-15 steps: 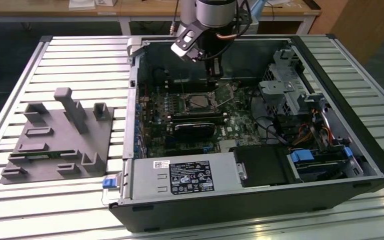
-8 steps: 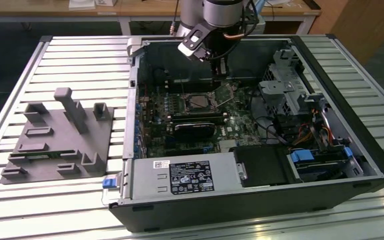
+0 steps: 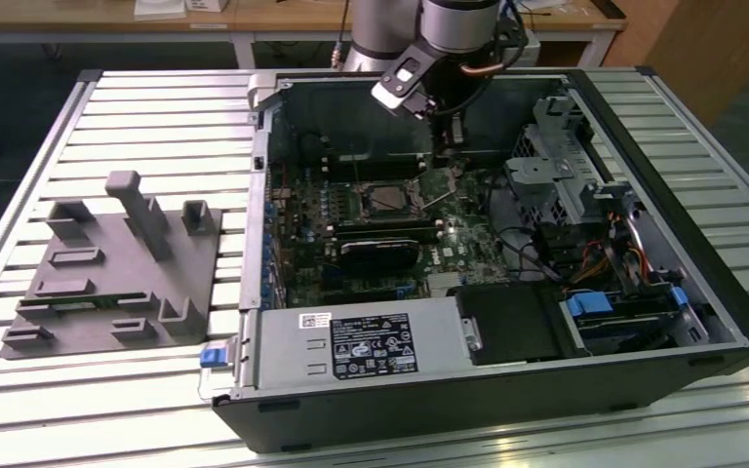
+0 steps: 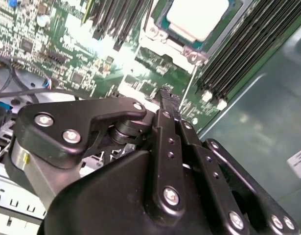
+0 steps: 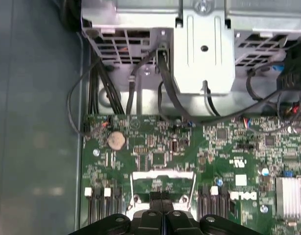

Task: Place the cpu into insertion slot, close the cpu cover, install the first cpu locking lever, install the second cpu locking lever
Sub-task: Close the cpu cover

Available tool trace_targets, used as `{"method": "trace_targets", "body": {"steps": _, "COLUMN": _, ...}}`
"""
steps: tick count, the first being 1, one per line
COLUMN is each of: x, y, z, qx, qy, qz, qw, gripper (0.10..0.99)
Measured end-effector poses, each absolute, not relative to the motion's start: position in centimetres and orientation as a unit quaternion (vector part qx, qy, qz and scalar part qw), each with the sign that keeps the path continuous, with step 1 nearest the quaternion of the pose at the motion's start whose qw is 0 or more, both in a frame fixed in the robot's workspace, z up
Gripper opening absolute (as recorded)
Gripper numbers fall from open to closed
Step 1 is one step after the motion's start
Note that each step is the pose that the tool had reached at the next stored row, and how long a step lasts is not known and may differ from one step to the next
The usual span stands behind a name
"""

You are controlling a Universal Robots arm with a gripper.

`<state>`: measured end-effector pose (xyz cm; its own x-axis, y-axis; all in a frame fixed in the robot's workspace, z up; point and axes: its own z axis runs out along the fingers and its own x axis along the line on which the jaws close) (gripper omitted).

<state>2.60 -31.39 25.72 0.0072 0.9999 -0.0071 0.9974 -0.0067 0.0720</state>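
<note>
The cpu (image 4: 196, 17), with its pale metal top, lies in the insertion slot (image 4: 162, 22) on the green board; in the exterior view the slot (image 3: 385, 200) sits mid-case. The cpu cover (image 5: 162, 173), a silver frame, stands raised on the side of the slot towards the exterior view's right (image 3: 440, 183). My gripper (image 5: 162, 198) is shut, fingertips pressed together with nothing visible between them, right at the cover's upper edge. It reaches down into the case (image 3: 451, 154), its tips (image 4: 167, 95) just above the board beside the slot. A thin wire lever (image 4: 187, 93) runs past the fingertips.
Memory slots (image 4: 248, 54) flank the socket. A silver drive cage (image 3: 550, 185) with black cables (image 5: 165, 98) stands close on the exterior view's right. A black card (image 3: 374, 249) and the power supply (image 3: 362, 346) lie nearer the front. A grey fixture block (image 3: 114, 263) rests on the table outside.
</note>
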Motion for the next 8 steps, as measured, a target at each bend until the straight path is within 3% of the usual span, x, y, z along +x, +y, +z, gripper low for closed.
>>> {"method": "trace_targets", "body": {"steps": 8, "x": 4.5, "y": -31.3, "z": 25.7, "qx": 0.709, "qy": 0.704, "qz": 0.023, "qw": 0.028, "gripper": 0.106}}
